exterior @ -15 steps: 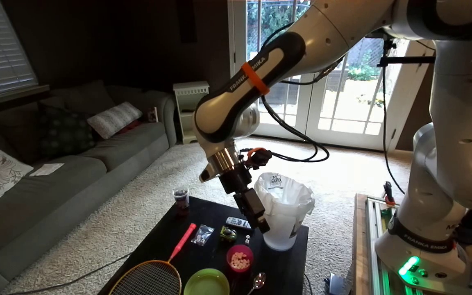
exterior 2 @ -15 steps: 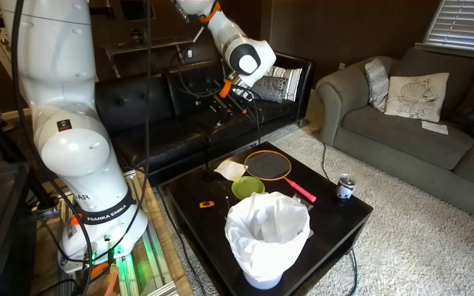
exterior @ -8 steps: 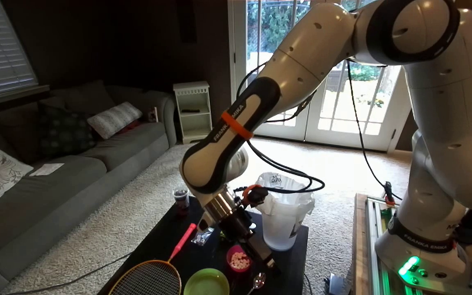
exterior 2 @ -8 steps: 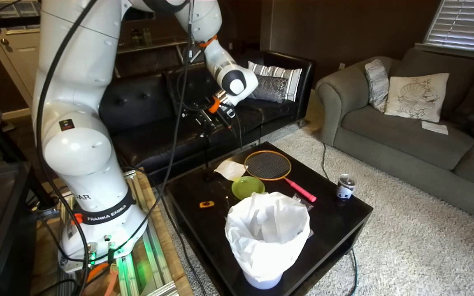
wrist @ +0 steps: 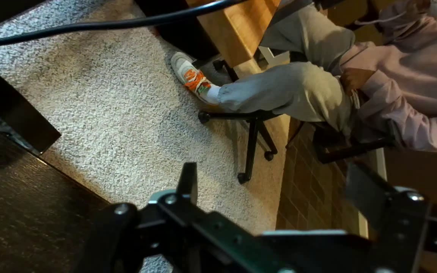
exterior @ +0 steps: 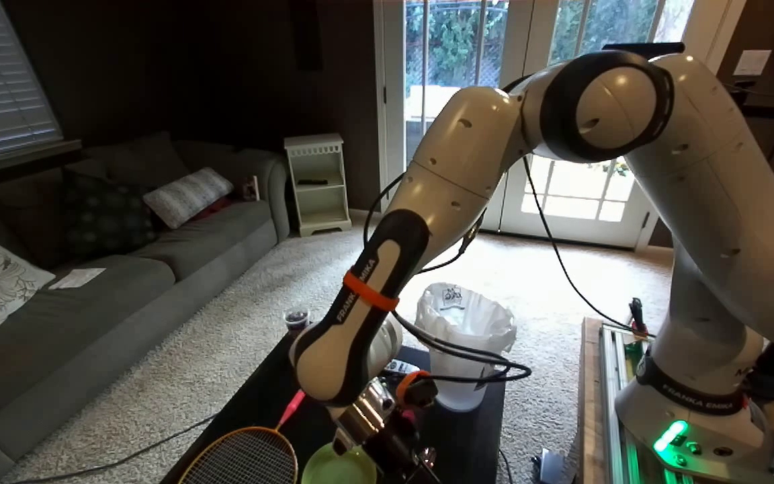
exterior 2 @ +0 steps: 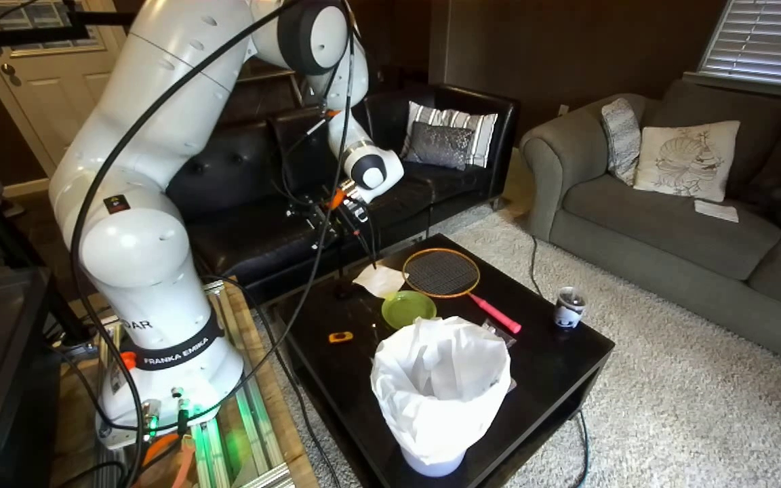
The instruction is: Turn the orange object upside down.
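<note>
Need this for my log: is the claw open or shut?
Open: in the wrist view, the claw has its fingers wide apart, with carpet showing and nothing held between them.

In an exterior view the look is down, from above the racket end of the table, toward the glass doors, w/ my base near, at pic R. In an exterior view it is down from the bin end, toward the black sofa; my base is near, at pic L. Both exterior views share table, racket, bin & grey sofa. My wrist view is v. close to my gripper & looks past it, sideways, to a seated person & the carpet all pics share.
</note>
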### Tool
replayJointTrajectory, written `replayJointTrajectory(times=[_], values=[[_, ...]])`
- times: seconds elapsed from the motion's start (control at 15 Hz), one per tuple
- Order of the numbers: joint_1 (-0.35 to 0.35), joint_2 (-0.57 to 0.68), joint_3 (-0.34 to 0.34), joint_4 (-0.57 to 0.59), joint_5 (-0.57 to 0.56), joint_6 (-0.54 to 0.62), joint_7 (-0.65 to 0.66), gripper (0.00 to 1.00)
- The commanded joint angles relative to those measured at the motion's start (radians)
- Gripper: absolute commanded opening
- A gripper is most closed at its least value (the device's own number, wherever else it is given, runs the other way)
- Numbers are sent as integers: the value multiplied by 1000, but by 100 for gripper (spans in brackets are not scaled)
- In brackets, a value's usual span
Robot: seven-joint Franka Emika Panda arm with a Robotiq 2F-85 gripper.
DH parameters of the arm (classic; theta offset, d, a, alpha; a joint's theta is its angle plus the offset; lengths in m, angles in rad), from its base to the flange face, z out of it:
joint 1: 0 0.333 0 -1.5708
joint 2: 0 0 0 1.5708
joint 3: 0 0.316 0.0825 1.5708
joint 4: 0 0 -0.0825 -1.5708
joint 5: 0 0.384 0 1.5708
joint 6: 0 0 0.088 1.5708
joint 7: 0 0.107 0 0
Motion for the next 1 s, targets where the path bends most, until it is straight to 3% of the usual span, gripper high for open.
replayJointTrajectory(times=[0.0, 0.33, 0.47, 0.93], values=[[22, 110, 1, 36, -4, 100, 143, 100], [43, 203, -15, 28, -62, 304, 314, 100], [-6, 192, 21, 8, -69, 295, 290, 100], [-3, 227, 19, 27, -82, 322, 322, 100]])
